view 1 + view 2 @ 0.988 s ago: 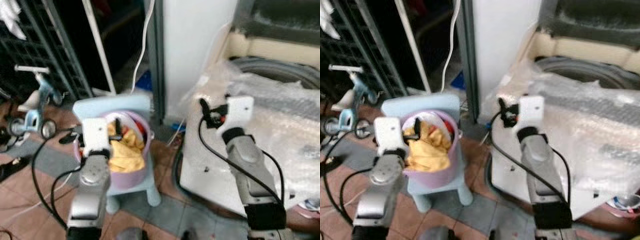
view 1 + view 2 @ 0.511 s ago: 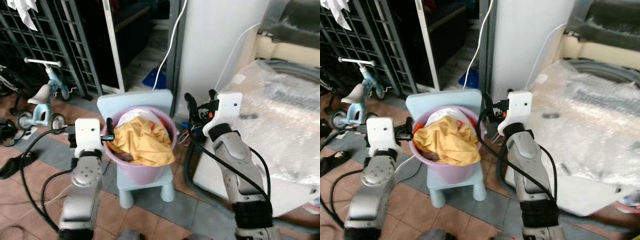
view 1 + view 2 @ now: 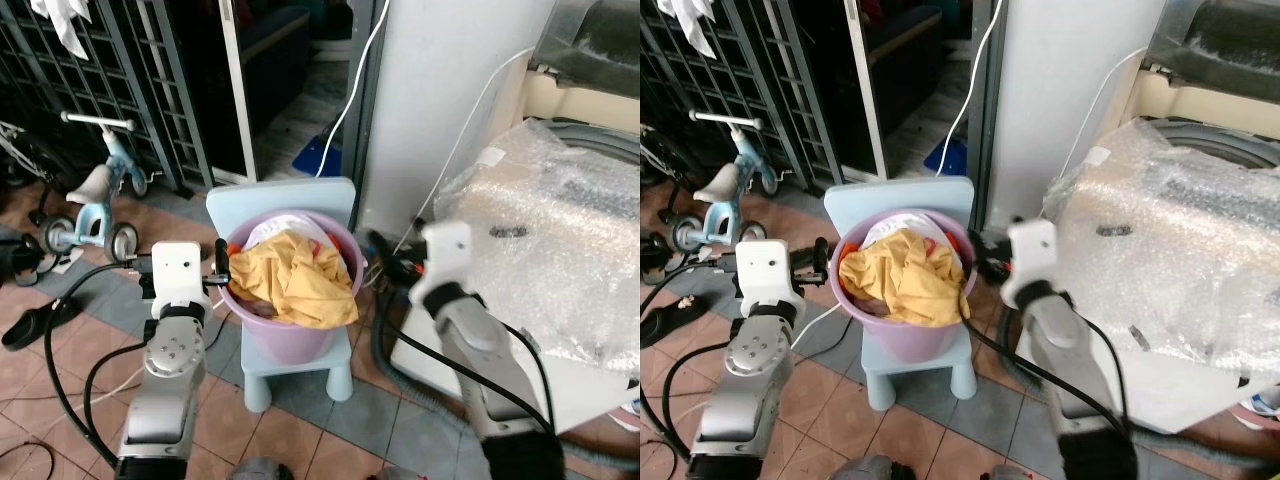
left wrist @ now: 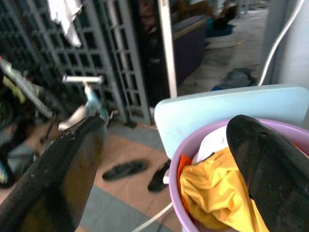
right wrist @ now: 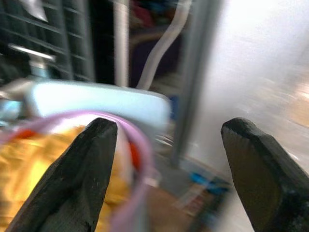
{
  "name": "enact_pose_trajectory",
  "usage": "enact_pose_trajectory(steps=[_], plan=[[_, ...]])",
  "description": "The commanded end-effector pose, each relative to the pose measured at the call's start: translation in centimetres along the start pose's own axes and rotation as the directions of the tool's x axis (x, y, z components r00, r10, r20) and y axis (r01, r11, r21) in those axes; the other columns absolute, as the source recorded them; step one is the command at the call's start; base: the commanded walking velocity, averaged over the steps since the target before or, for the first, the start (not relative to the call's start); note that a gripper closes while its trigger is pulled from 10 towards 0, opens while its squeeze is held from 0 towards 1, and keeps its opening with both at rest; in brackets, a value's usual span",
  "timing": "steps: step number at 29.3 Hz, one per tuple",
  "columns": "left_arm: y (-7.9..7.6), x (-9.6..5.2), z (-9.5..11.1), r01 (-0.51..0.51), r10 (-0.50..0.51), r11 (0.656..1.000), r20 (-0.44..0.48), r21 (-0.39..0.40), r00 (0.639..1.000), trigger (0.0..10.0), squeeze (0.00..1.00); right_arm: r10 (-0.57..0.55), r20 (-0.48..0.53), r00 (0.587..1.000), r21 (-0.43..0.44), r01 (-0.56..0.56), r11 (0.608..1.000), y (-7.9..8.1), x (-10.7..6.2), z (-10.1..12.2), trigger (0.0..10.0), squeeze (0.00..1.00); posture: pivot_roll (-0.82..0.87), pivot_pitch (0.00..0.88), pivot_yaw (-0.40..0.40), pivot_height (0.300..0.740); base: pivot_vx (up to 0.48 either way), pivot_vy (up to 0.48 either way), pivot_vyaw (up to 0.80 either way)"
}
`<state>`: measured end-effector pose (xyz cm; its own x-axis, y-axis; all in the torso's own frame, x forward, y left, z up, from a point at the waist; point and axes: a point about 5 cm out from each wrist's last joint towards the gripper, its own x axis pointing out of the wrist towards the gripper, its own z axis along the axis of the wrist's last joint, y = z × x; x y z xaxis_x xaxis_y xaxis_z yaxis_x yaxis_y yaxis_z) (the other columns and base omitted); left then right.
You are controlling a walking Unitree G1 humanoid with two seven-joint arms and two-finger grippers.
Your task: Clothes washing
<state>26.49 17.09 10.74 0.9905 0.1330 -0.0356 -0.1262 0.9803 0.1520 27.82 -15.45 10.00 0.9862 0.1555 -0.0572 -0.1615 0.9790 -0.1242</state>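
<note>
The floor (image 3: pixel 60 400) is laid with reddish-brown and grey tiles. At the far left stands a dark metal grille (image 3: pixel 110 90), and beside it a doorway opens onto a dim room. A white pillar (image 3: pixel 450 90) rises at the far middle, with a white cable (image 3: pixel 350 90) hanging down along its left edge.

A pale blue child's chair (image 3: pixel 290 205) stands on the floor in the middle, and on its seat sits a lilac basin (image 3: pixel 290 335). The basin is heaped with clothes: a yellow garment (image 3: pixel 295 280) lies on top and droops over the near rim, with something white (image 3: pixel 275 232) and a bit of red behind it.

On the right is a washing machine (image 3: pixel 500 370) wrapped in bubble wrap (image 3: pixel 550 240). A small blue and white tricycle (image 3: pixel 95 195) stands at the left by the grille, and dark sandals (image 3: pixel 30 325) lie on the tiles nearer the robot. Black cables trail over the floor on the left.

The left gripper (image 4: pixel 164 159) hovers just left of the basin at rim height, jaws released and spread wide, both fingers outside the rim. The right gripper (image 5: pixel 169 164), blurred, is between the basin and the washing machine, its jaws likewise spread and holding nothing.
</note>
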Motion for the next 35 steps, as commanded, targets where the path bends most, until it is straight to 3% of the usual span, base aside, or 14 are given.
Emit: enact_pose_trajectory(steps=[1,6,9,15,23,31,35], plan=[[0.2,-0.1,-0.1,0.016,-0.017,1.0,0.011,0.017,1.0,10.0,0.0,-0.024,-0.026,0.999,-0.025,0.024,0.999,0.5,-0.1,-0.8,10.0,0.0,-0.03,0.0,0.03,0.74,0.0,0.0,0.0],[0.0,0.0,-0.1,0.051,-0.052,0.999,0.031,0.012,0.998,10.0,0.0,0.034,0.055,0.998,-0.021,-0.033,0.999,2.5,0.4,1.0,10.0,0.0,-0.04,0.0,0.017,0.74,0.171,0.0,0.0],[-0.5,0.2,0.0,0.059,-0.058,0.998,0.029,-0.011,0.998,10.0,0.0,0.044,0.01,0.999,0.043,-0.044,0.998,2.0,0.6,0.4,10.0,0.0,-0.04,0.0,0.011,0.74,0.177,0.0,0.0],[-0.6,0.5,0.0,0.082,-0.08,0.995,0.035,-0.055,0.996,10.0,0.0,0.019,0.032,0.999,0.062,-0.021,0.998,1.2,0.6,0.3,10.0,0.0,-0.04,0.0,0.004,0.74,0.09,0.0,0.0],[-1.8,1.2,0.0,0.134,-0.132,0.987,0.028,-0.087,0.991,10.0,0.0,0.031,0.047,0.998,0.105,-0.036,0.994,1.7,1.0,0.5,10.0,0.0,-0.06,0.0,0.011,0.74,0.283,0.0,0.57],[-2.6,1.2,1.3,0.146,-0.139,0.981,0.059,-0.131,0.988,10.0,0.0,0.061,0.07,0.996,0.095,-0.067,0.993,2.0,1.3,1.0,10.0,0.0,-0.06,0.0,0.008,0.74,0.267,0.0,0.7],[-2.6,1.0,1.0,0.138,-0.133,0.981,0.049,-0.133,0.99,10.0,0.0,0.065,0.066,0.996,0.09,-0.071,0.993,1.9,1.4,1.0,10.0,0.0,-0.06,0.0,0.0,0.74,0.258,0.0,0.0]])
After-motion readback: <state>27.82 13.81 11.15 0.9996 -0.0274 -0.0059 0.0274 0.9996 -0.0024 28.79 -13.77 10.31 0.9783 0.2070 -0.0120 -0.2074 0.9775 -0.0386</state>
